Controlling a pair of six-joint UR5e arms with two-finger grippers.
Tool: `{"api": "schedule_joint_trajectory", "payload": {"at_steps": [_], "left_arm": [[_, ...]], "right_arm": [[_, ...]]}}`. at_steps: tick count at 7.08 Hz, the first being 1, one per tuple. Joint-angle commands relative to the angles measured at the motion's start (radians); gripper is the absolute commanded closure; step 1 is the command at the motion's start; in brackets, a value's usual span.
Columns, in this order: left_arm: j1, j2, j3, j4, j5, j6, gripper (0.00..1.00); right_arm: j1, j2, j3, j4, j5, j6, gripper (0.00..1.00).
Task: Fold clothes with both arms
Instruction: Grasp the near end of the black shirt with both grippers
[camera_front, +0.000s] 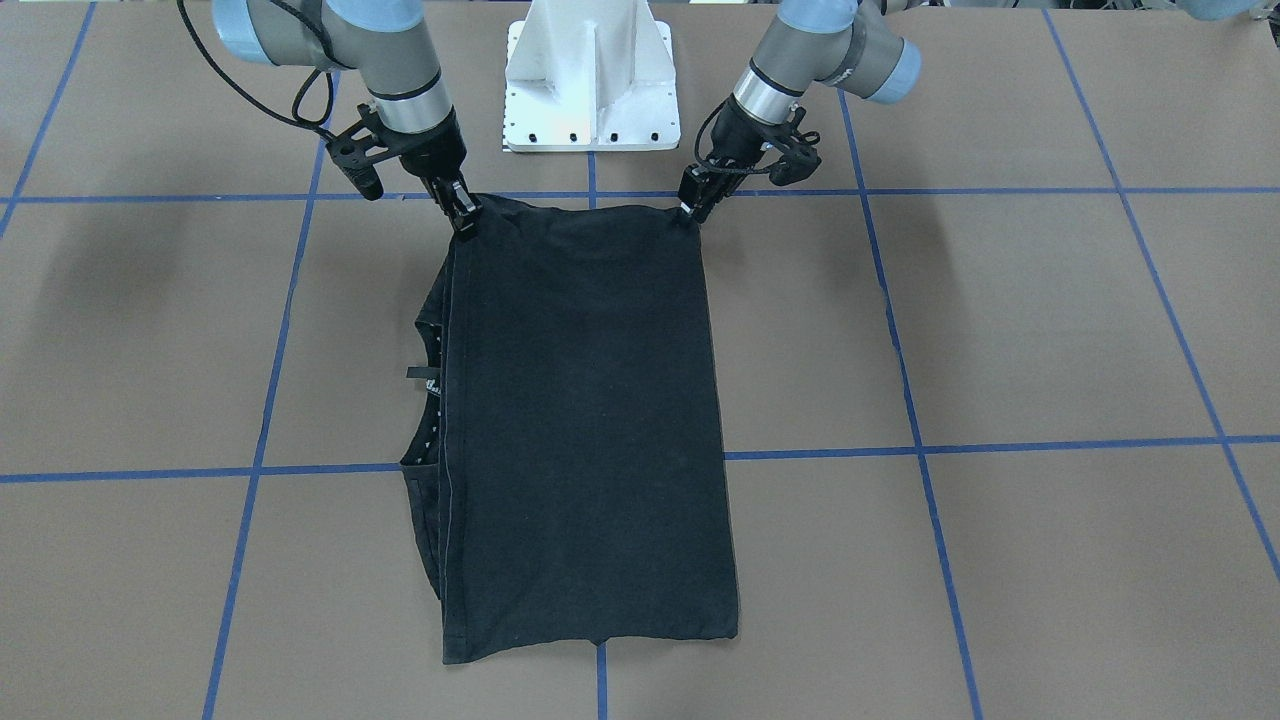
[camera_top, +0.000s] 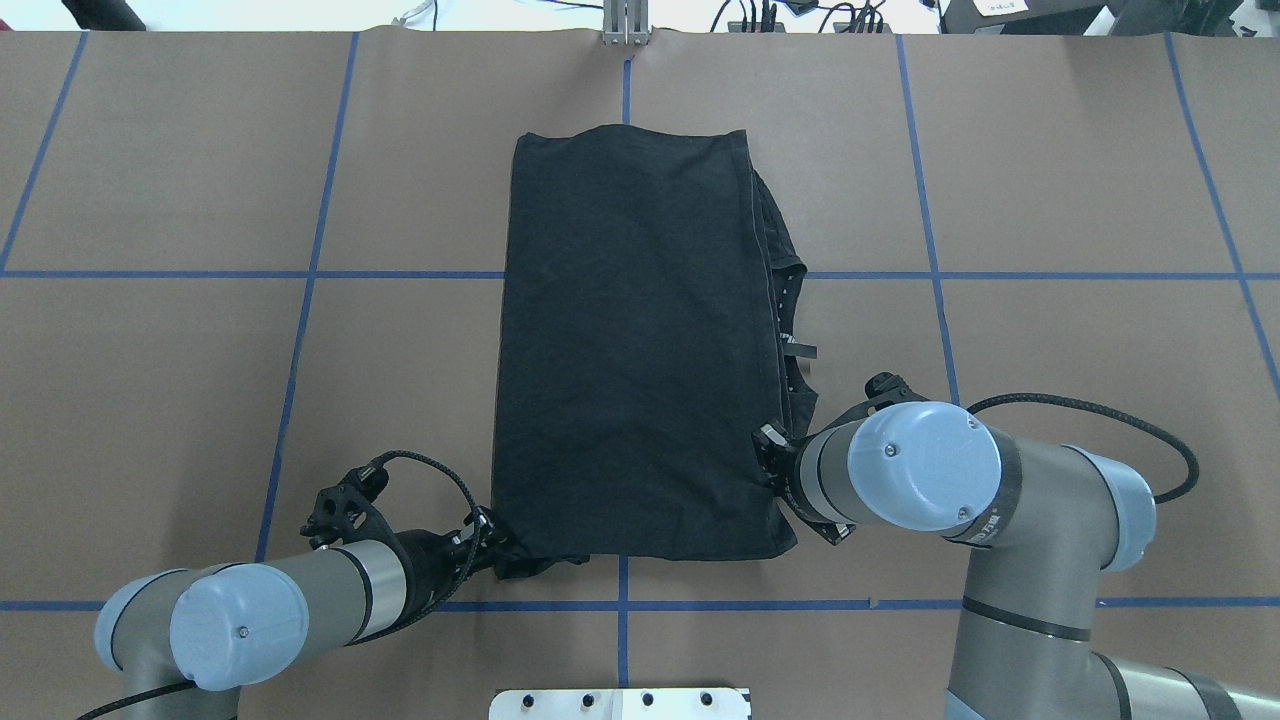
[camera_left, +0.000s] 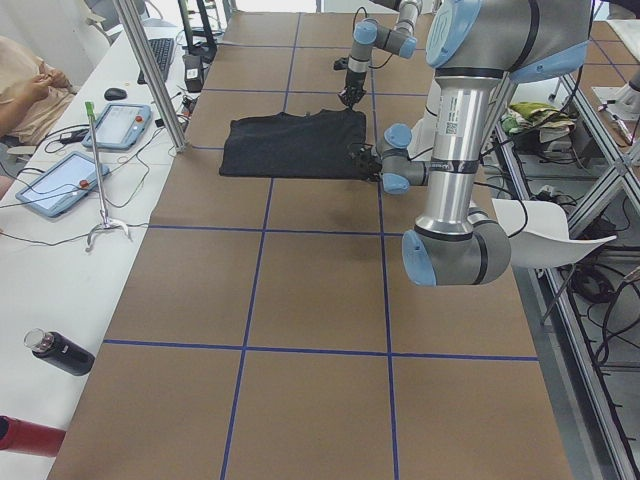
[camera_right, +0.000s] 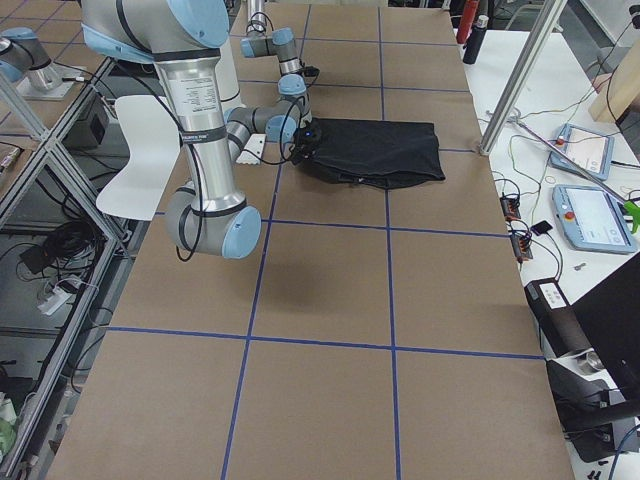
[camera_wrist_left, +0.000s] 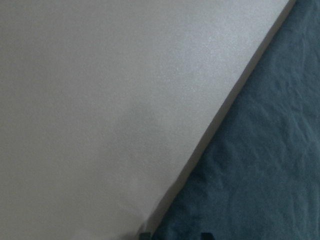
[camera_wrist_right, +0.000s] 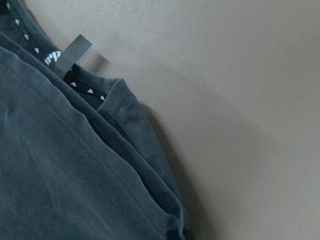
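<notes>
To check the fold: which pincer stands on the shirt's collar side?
The right black two-finger pincer: collar and tag of the black folded T-shirt show beside it.

In your overhead view, the tips of the right gripper (camera_front: 463, 215) show beside its wrist, at the shirt's edge. The left gripper (camera_front: 690, 212) buries its tips in the shirt (camera_front: 590, 420) corner. The 2 wrist views crop the shirt at their edges. In the 2 side views the grippers are too small to judge.

The grey metal left arm (camera_top: 290, 595) and right arm (camera_top: 1040, 500) slope low; the black two-finger left gripper (camera_front: 689, 210) is still part open at a black T-shirt (camera_front: 590, 420) corner, and the right gripper pinches another.
</notes>
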Motion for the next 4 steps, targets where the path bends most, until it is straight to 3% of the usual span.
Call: {"api": "schedule_joint_trajectory", "payload": {"at_steps": [1,2,4], "left_arm": [[0.009,-0.002,0.000,0.011,0.000,-0.004,0.53],[0.018,-0.008,-0.001,0.041,0.000,-0.007,0.54],[0.019,-0.010,-0.008,0.044,-0.003,-0.007,1.00]], "right_arm": [[0.000,-0.001,-0.002,0.000,0.000,0.000,1.00],[0.000,-0.001,-0.002,0.000,0.000,0.000,1.00],[0.000,-0.001,-0.002,0.000,0.000,0.000,1.00]]}}
